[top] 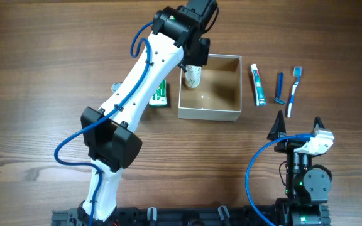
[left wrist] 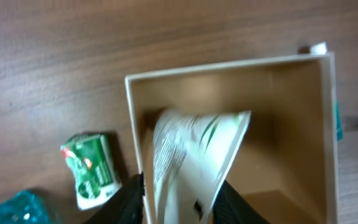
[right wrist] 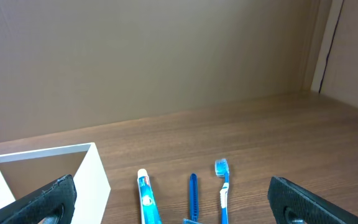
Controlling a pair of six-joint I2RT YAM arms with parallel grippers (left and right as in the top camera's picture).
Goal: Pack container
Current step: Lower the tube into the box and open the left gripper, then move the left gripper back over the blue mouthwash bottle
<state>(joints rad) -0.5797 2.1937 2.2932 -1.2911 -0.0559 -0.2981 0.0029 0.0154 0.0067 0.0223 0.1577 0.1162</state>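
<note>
White-walled cardboard container (top: 210, 114) sits mid-tabletop (top: 43, 63), brown inside. My left fingers (left wrist: 131, 200) flank a white tube with green print (left wrist: 191, 149) that leans in its far left corner; I cannot tell whether they pinch it or only bracket it. My right fingers (right wrist: 48, 199) are spread wide, near the toothpaste (top: 258, 85), razor (top: 280, 88) and toothbrush (top: 293, 90) lying beside the container.
</note>
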